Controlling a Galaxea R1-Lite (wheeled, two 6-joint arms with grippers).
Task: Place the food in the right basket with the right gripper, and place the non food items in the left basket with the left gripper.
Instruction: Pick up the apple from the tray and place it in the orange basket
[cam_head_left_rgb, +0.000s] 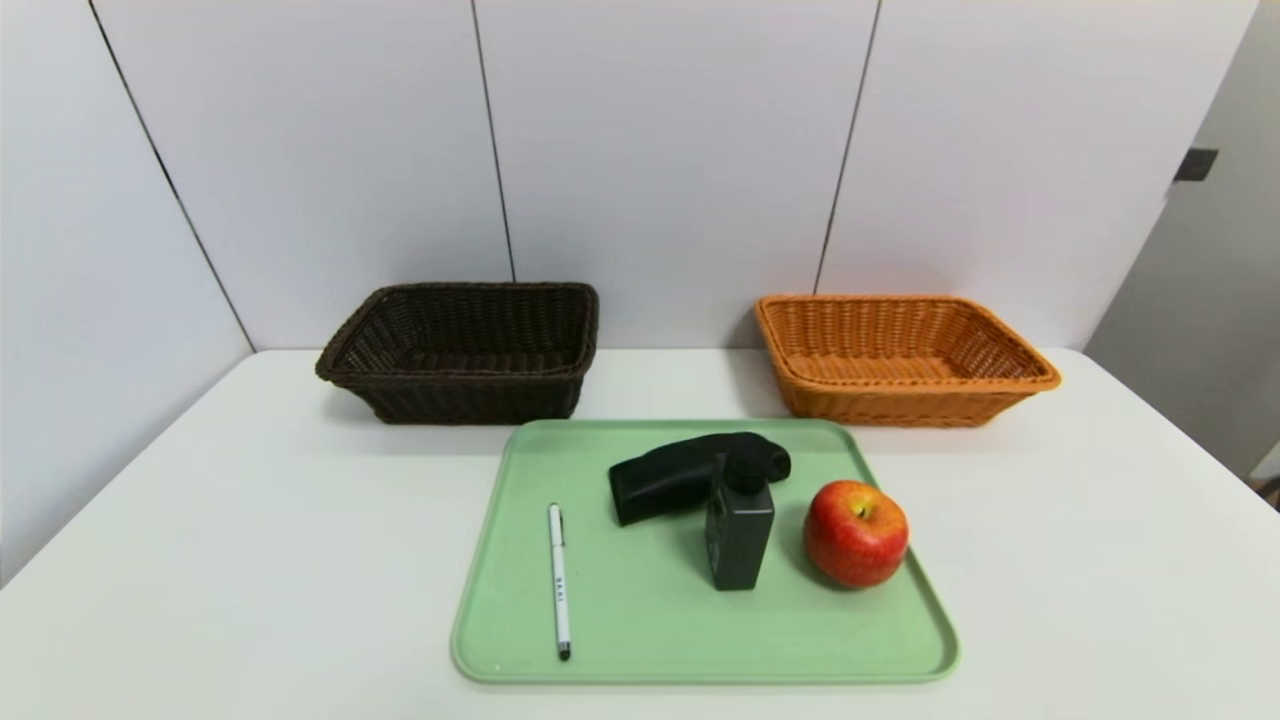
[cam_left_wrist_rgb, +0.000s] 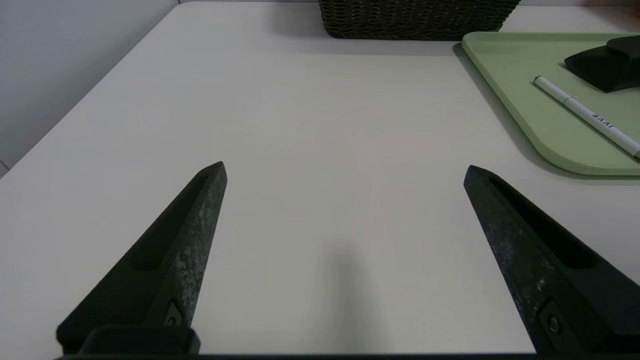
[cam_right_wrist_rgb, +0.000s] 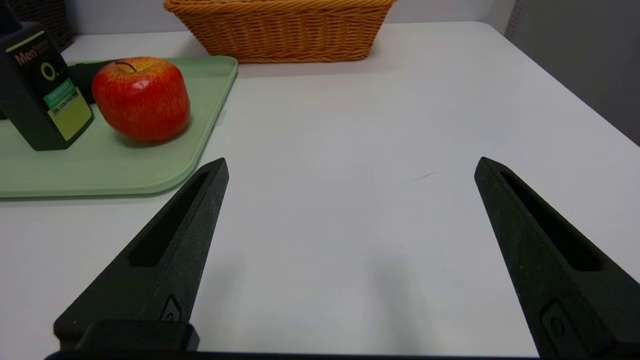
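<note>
A red apple lies on the right of a green tray. Beside it stands a black capped bottle, with a black scanner-like device lying behind it. A white pen lies on the tray's left part. The dark brown basket is at the back left, the orange-tan basket at the back right. Neither arm shows in the head view. My left gripper hangs open over bare table left of the tray. My right gripper is open over bare table right of the tray.
The white table ends at a wall of white panels close behind the baskets. Its right edge drops off beside the orange-tan basket. The green tray's raised rim lies between each gripper and the items.
</note>
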